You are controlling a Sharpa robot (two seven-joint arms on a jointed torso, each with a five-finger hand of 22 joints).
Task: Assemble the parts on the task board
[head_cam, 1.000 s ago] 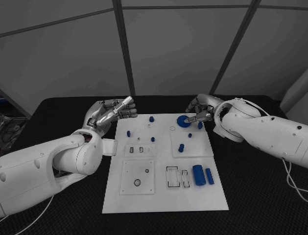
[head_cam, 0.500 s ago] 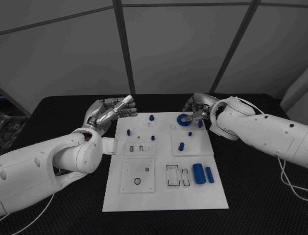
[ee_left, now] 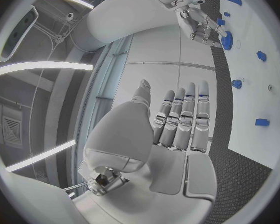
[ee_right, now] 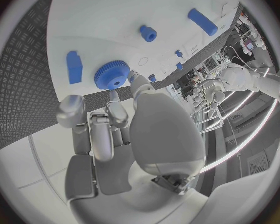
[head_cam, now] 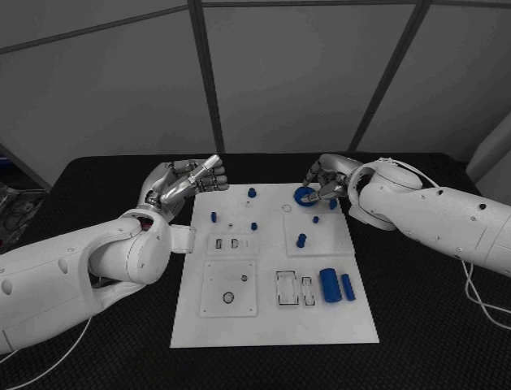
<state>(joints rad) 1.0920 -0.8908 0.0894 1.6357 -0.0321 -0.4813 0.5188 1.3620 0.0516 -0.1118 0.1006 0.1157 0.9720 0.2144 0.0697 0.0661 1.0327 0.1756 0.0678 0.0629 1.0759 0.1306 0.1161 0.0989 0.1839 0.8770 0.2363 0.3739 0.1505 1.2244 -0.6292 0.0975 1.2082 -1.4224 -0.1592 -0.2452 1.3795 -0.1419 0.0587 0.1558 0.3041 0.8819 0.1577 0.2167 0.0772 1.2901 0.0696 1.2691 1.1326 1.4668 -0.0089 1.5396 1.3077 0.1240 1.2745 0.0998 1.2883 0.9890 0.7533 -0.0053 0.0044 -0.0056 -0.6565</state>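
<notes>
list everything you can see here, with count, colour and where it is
task board: one, white, middle of the black table.
table: one, black, under the board.
gear: one, blue, far right of the board, at the right hand's fingertips.
long blocks: two, blue, side by side near the board's right edge.
small parts: several, blue, scattered over the board's far half.
left hand: silver, raised off the board's far left corner, holding nothing.
right hand: silver, on the gear.

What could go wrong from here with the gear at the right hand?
1. The right hand may pinch the blue gear only at its rim with the fingertips, so it may slip or tilt as it is placed.
2. A small blue block lies close beside the gear on the task board; the fingers could knock it.
3. The left hand hangs beside the board, not steadying it.
</notes>
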